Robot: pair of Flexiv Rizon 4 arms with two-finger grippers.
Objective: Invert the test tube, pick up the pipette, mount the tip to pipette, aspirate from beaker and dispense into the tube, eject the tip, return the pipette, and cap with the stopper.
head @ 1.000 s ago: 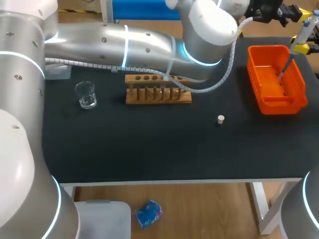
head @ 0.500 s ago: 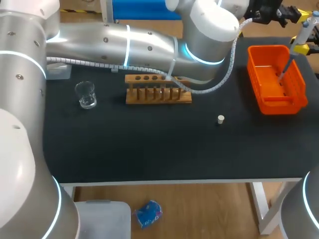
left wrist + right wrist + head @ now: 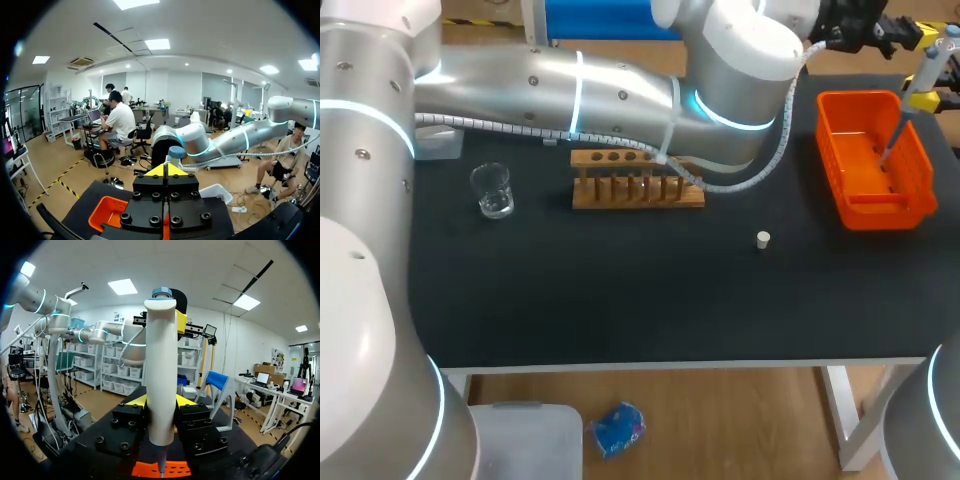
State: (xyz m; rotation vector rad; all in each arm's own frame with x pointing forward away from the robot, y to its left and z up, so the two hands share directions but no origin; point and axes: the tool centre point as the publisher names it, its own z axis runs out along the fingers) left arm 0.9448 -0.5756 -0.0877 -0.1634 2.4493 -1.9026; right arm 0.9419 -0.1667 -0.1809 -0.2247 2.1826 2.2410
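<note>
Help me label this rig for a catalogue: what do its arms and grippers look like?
The left arm and right arm are thick silver-grey tubes with thin glowing pale-blue rings at the joints. Small screws dot the left arm, and a ribbed pale hose runs along it. The left gripper and right gripper are black bolted blocks with bright yellow tips.

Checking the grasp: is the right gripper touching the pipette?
Touching. The right wrist view shows the right gripper pressing the pipette from both sides.
</note>
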